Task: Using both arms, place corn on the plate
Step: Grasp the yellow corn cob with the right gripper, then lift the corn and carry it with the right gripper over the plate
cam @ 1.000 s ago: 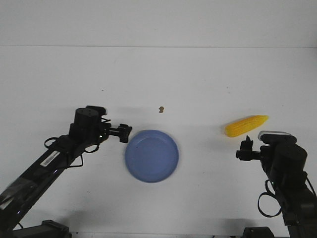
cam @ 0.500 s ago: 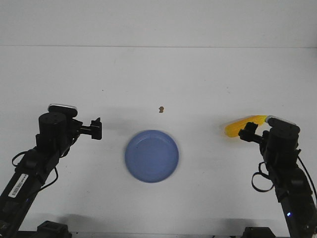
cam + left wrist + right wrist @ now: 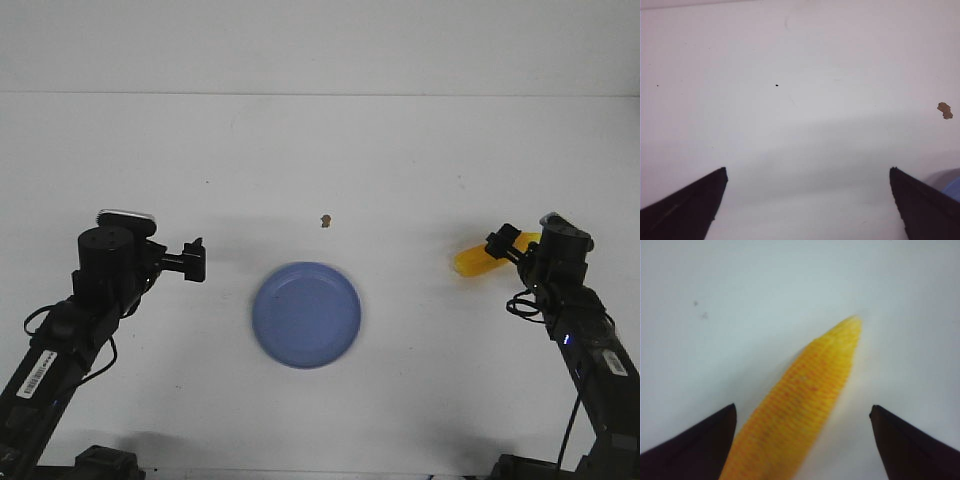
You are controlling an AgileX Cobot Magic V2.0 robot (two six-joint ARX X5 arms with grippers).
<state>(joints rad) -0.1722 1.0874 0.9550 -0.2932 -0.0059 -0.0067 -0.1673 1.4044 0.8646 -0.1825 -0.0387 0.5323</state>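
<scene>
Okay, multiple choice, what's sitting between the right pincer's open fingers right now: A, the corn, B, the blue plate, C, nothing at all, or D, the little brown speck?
A: the right wrist view shows the corn lying between the spread fingers of the right pincer, not yet gripped, while the plate sits empty mid-table.

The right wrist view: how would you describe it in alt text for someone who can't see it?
A bright yellow corn cob lies on a white table, its pointed tip aimed away from the camera. The right gripper is open, its two black fingers spread to either side of the cob, not touching it.
</scene>
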